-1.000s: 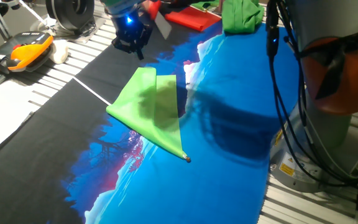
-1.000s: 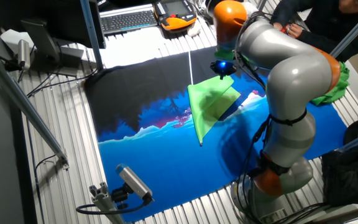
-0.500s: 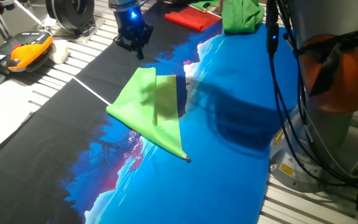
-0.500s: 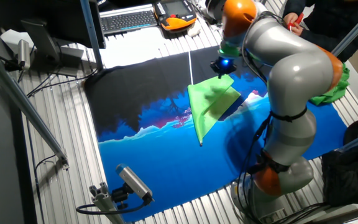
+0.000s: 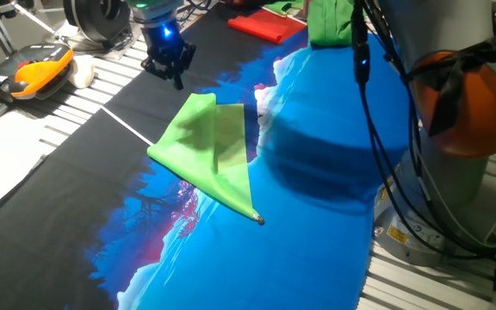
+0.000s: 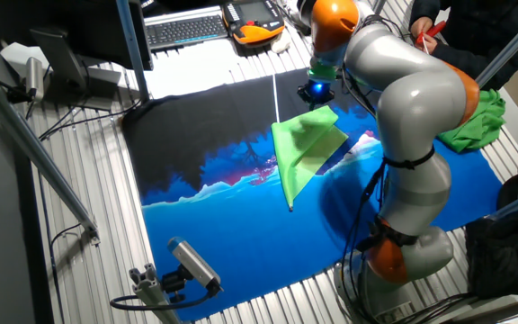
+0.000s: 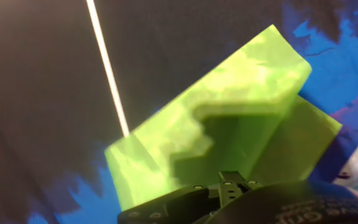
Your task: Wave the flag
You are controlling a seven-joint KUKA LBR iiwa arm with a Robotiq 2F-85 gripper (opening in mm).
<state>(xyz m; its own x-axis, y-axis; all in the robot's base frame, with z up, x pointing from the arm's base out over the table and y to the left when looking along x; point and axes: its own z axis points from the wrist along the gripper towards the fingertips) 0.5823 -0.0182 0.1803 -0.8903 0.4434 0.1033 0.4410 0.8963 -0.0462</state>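
Observation:
The flag [image 5: 213, 155] lies flat on the black and blue mat, its lime-green fabric partly folded over. Its white stick [image 5: 127, 127] runs out to the left and the gold knob [image 5: 259, 220] points to the front. The flag also shows in the other fixed view [image 6: 306, 148] and fills the hand view [image 7: 229, 130], with the stick [image 7: 107, 68] at the upper left. My gripper [image 5: 166, 67] hovers above the mat just behind the fabric, apart from it. It looks shut and empty. It also shows in the other fixed view [image 6: 313, 90].
A red folded cloth [image 5: 265, 26] and a bunched darker-green cloth [image 5: 334, 21] lie at the mat's far edge. An orange and black pendant [image 5: 28, 73] and a keyboard [image 6: 183, 30] sit beside the mat. A person [image 6: 448, 18] stands at the back.
My gripper has moved left along the back of the mat, away from the red cloth and towards the stick side. The flag has not moved.

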